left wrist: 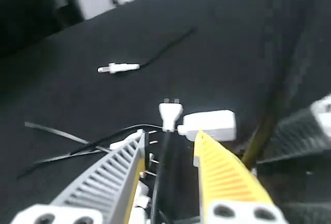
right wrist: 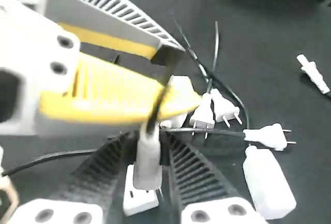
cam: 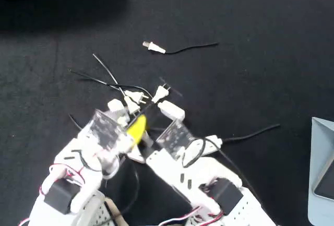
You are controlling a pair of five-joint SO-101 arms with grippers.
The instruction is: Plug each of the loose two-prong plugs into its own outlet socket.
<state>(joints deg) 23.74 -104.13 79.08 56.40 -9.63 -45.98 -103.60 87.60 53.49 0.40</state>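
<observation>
Lying on the black worktop (cam: 261, 54) just beyond both hands, the loose two-prong plug (cam: 160, 94) is judged light and rigid, its thin cord limp; it is best taken by the body, behind the prongs. The left hand (left wrist: 170, 138) is held narrowly apart astride a black cord (left wrist: 163, 154); whether the right hand (right wrist: 147, 138) is gripping cannot be told.

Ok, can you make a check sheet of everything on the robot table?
Surface: black table.
Job's things: far plug lies alone; bunched plugs and a socket block sit by the arms; raised plug is above a second block.
Clutter: pale tray at the table's edge.
Grippers: left gripper open around a black cable; right gripper at the raised plug.
Cables: thin black leads tangled by the bunch.
Surroundings: dim shapes beyond the table.
</observation>
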